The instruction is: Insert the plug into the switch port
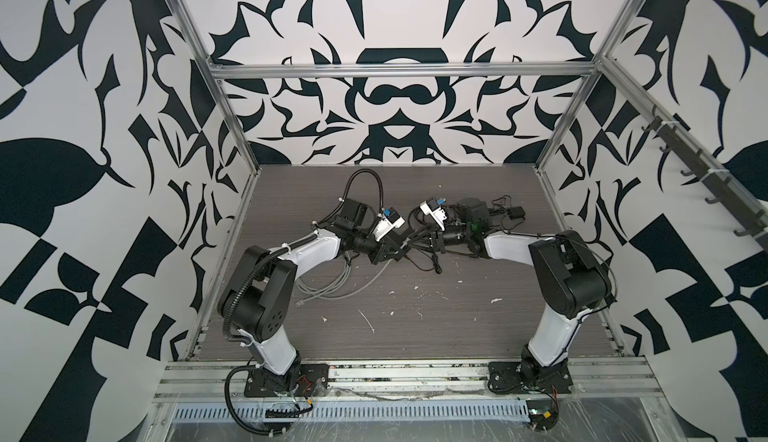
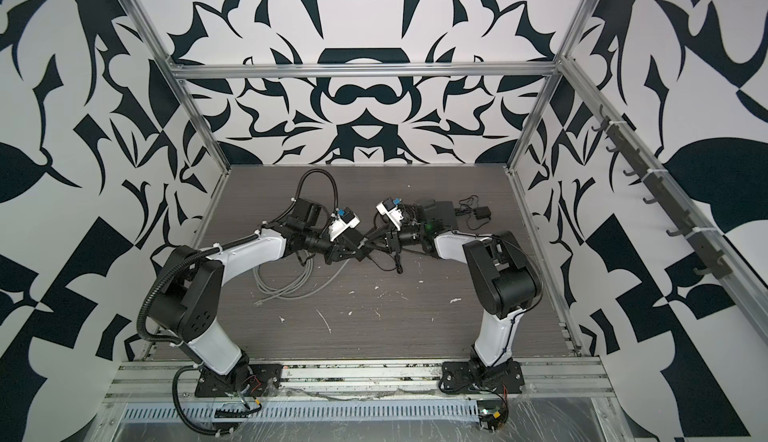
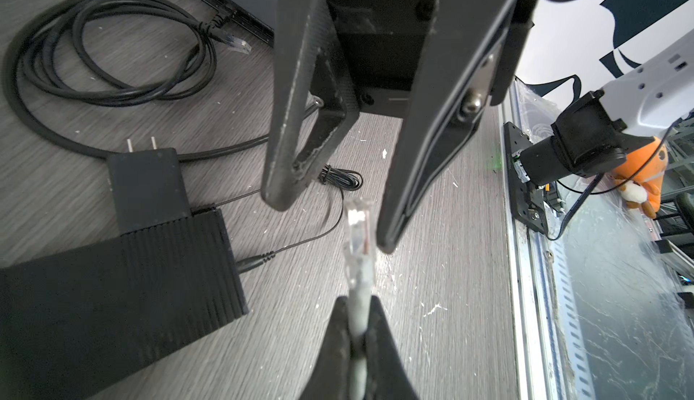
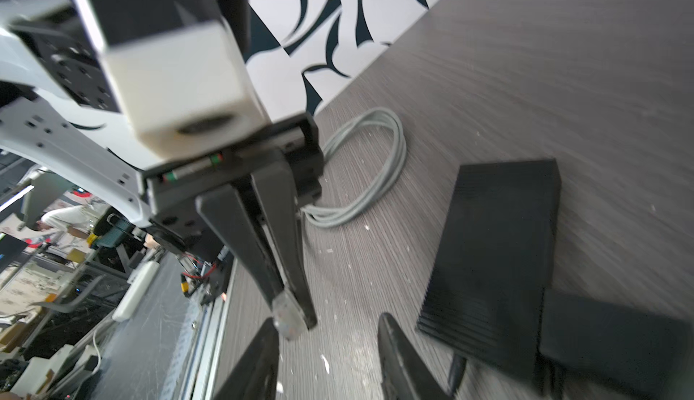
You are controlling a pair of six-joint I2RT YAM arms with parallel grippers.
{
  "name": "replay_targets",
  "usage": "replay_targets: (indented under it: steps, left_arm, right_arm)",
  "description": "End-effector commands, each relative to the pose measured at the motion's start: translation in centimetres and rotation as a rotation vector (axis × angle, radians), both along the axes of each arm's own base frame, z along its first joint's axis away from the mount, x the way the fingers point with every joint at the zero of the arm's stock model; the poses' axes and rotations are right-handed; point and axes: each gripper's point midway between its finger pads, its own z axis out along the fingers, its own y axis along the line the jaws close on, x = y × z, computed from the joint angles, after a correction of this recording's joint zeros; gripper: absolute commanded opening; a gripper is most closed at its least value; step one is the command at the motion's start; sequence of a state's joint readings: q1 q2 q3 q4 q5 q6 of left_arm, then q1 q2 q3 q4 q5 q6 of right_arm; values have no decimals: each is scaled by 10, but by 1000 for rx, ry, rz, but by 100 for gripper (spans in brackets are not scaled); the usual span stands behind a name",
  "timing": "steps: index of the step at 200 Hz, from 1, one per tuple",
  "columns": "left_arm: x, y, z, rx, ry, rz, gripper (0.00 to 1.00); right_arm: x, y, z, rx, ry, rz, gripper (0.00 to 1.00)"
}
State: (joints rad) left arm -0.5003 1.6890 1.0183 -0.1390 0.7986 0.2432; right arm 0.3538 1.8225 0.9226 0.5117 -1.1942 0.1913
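In the left wrist view, our left gripper (image 3: 356, 306) is pinched tight on the grey cable (image 3: 356, 341) just behind the plug (image 3: 358, 229), which sticks out past the fingertips. Our right gripper (image 3: 334, 221) stands partly open around the plug's tip. One finger is just beside it and the other is apart. The switch (image 3: 112, 285) lies flat nearby, with the power adapter (image 3: 146, 187) just beside its ribbed edge.

In the right wrist view, we see the plug between our right jaws, with bare table (image 4: 375, 266) between it and the switch.

In both top views, our grippers meet mid-table, well apart from the side frame (image 1: 232, 128). The grey cable's coil lies under our left forearm. The table's front half is open but for the grey cable at the left and white flecks.
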Motion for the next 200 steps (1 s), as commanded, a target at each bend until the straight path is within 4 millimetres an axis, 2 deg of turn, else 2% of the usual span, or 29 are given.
replay_targets:
  steps: [1, 32, 58, 107, 141, 160, 179, 200]
  left_arm:
    - [-12, 0, 8, -29, 7, -38, 0]
    - [-11, 0, 9, -28, 5, -36, 0]
    - [-11, 2, 9, -25, -1, -29, 0]
    - [-8, 4, 10, -31, -2, -20, 0]
    - [-6, 5, 10, -35, -1, -12, 0]
    - [-5, 5, 13, -45, -10, -8, 0]
    - [-7, 5, 17, -51, -16, -10, 0]
    - [-8, 6, 21, -56, -28, -9, 0]
  right_arm:
    - [5, 4, 36, 114, -91, 25, 45]
    - [9, 5, 45, 178, -85, 18, 44]
    - [12, 7, 43, 197, -45, 27, 41]
    - [4, 5, 46, 230, -45, 39, 43]
    - [-2, 2, 57, 225, -55, 26, 44]
    - [-2, 2, 54, 177, -62, -15, 43]
    - [-7, 2, 31, -9, -90, -72, 44]
    - [-17, 2, 40, -32, -128, -58, 45]
